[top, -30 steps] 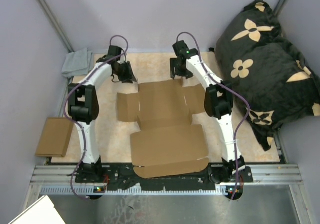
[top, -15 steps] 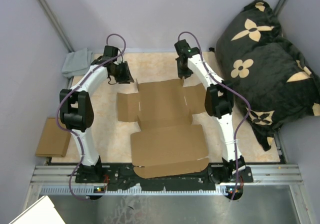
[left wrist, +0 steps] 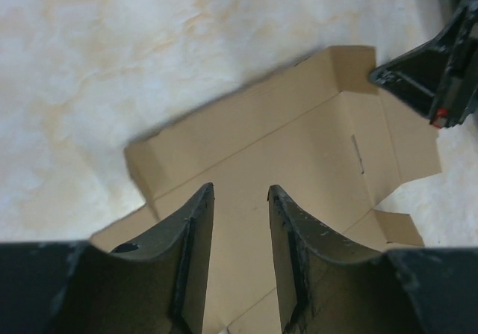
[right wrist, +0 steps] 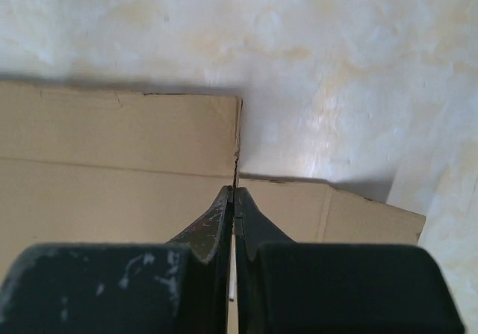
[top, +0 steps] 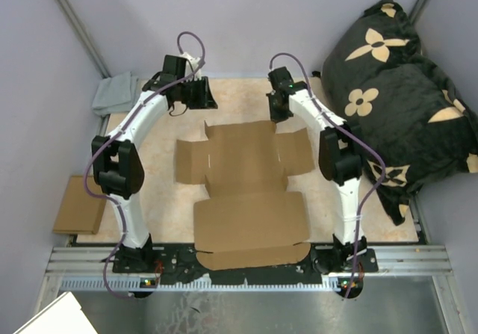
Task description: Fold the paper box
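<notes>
Lying flat, paper box [top: 246, 169] near left hand [left wrist: 240, 192], far edge at right hand [right wrist: 234, 193]

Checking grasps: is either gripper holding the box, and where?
Left gripper is open over the paper box, holding nothing. Right gripper is shut at the far-right corner; whether it pinches cardboard cannot be told.

You are working in a robot test cell (a lab-style rig): plain grey partition walls [top: 246, 20] enclose a marbled table [top: 160, 188] fronted by an aluminium mounting rail [top: 414, 259].
</notes>
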{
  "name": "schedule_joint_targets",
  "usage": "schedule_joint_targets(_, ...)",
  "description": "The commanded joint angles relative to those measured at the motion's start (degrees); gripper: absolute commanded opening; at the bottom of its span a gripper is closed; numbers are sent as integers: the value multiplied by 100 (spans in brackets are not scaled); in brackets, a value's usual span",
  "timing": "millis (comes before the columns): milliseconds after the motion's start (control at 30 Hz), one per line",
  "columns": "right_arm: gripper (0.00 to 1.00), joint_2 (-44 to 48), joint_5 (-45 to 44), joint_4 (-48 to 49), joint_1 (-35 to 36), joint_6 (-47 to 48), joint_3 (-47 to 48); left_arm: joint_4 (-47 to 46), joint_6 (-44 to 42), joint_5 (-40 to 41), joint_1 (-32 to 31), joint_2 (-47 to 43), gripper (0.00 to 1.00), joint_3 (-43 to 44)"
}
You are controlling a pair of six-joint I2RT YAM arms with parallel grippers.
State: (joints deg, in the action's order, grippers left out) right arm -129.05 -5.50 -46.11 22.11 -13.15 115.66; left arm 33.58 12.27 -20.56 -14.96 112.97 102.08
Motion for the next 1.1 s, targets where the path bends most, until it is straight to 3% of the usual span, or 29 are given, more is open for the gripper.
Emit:
schedule_joint_targets(0, 0, 1638, 332, 1628, 136, 346, -1399, -523, -332, -519, -239, -286, 43, 180)
schedule_joint_targets(233, 0, 3667, 1078, 3808, 197, 798, -3961, -1341, -503, -1750, -350, -224, 48, 177)
schedule_joint_targets(433, 0, 4313, 1396, 4230, 197, 990, -4772, -1402, -781, -2630, -350, -263, 52, -16)
schedule_joint_targets(700, 0, 4722, 1495, 4549, 197, 990, -5092, -1460, -1579, -2100, -354, -1068, 52, -1208)
schedule_joint_targets(800, 0, 4765, 1559, 4486, 197, 1023, -5039, -1533, -1679, -1426, -354, -1237, 52, -1526)
schedule_joint_targets(900, 0, 4788, 1655, 4367, 193, 1100, -4969, -1574, -1734, -1149, -358, -1270, 52, -1612)
schedule_joint_targets(1067, 0, 4914, 1922, 4311, 197, 1281, -4994, -1491, -1791, -1365, -358, -1075, 53, -1396)
